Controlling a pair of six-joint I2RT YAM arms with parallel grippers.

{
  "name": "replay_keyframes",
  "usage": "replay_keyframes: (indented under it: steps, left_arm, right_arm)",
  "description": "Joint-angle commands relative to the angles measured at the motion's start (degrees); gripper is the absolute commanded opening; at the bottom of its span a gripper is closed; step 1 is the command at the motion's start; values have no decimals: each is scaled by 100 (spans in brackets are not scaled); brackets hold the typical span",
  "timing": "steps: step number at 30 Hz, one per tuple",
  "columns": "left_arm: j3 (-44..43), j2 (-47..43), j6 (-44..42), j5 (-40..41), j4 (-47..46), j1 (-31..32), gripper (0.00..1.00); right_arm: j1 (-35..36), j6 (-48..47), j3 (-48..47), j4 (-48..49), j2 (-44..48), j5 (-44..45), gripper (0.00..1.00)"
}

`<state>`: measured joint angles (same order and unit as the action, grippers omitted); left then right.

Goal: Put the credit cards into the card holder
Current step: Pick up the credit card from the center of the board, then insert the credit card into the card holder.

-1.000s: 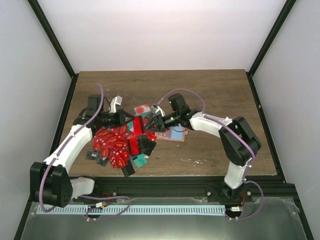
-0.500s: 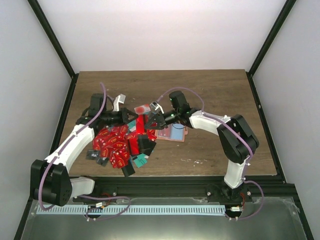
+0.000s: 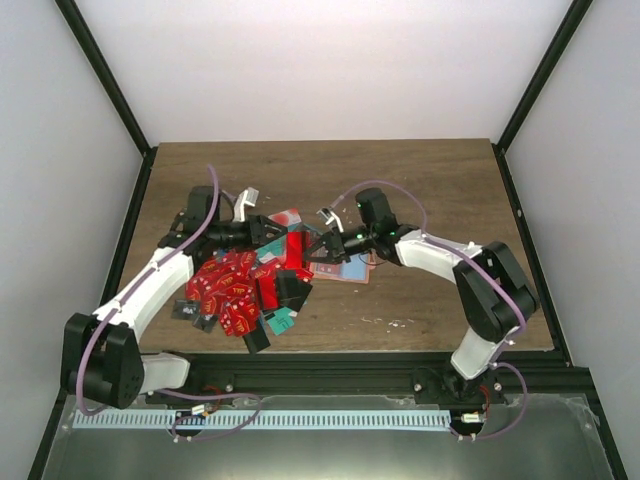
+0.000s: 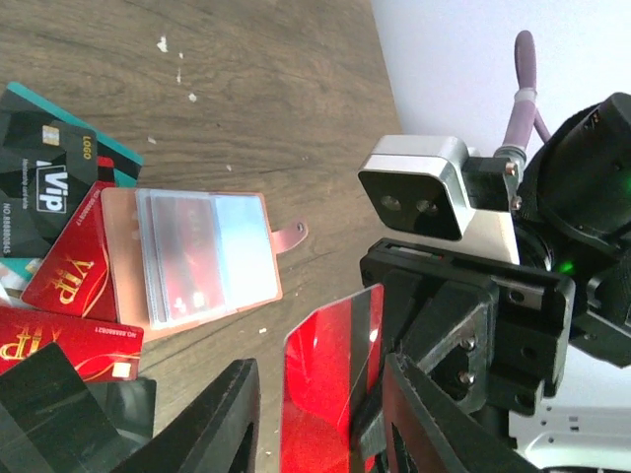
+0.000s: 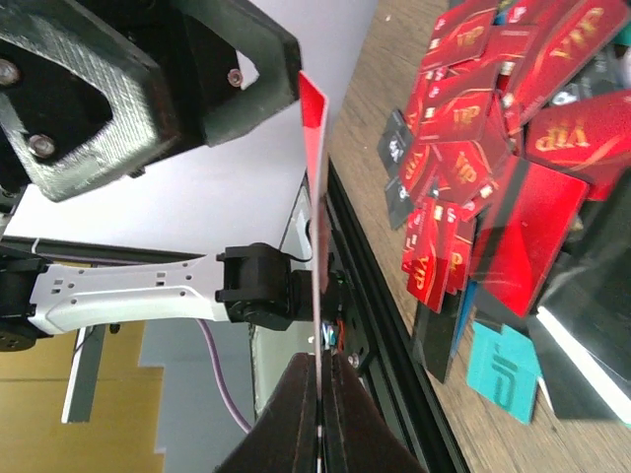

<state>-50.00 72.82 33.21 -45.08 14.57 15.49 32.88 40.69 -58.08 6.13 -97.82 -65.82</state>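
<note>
**A:** What does the top view show?

**B:** Your arms meet over the middle of the table (image 3: 430, 190). The right tool (image 3: 320, 243) pinches one red card (image 3: 297, 247) on edge. The left tool (image 3: 274, 233) sits just beside it, jaws partly spread, gripping nothing. The card holder (image 3: 345, 268) lies open on the table near the right tool, beside the heap of credit cards (image 3: 230, 290).

**A:** And the left wrist view?

**B:** You look between its own spread fingers (image 4: 222, 424) at the red card's striped face, gripped from the right side. Beyond it lies the salmon holder with its clear sleeves (image 4: 202, 256) uppermost and loose cards touching its left edge.

**A:** The right wrist view?

**B:** The card stands edge-on, clamped between fingers pressed together at the bottom. The left tool looms close to the card's top edge; I cannot tell whether they touch.

**A:** How do I do this step well?

**B:** I judge the card is ready to go back to your left tool. Close your left tool on it before the right one lets go. Tilt the card low, line its free edge with the sleeve mouth, and slide slowly. The holder looks light, so pin it with your right tool.
</note>
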Motion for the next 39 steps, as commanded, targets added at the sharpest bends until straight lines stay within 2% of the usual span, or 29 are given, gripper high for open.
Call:
replay_keyframes:
  steps: [1, 4, 7, 15, 27, 39]
  left_arm:
    - [-302, 159, -102, -266, -72, 42, 43]
    - [-456, 192, -169, -281, 22, 42, 54]
    - [-548, 251, -209, -405, 15, 43, 56]
    - [-588, 366, -131, -677, -204, 167, 54]
    - [-595, 442, 157, -792, -703, 459, 48]
    - [-662, 780, 159, -871, -881, 671, 47]
  right_arm:
    - [-282, 212, 346, 111, 446, 227, 1]
    - [-502, 290, 588, 102, 704, 308, 1]
    - [-797, 342, 772, 93, 968, 333, 1]
    - [-1020, 358, 727, 0, 1191, 298, 1]
    - [-1023, 571, 471, 261, 1056, 215, 1]
    - [-1027, 817, 501, 717, 1127, -162, 1]
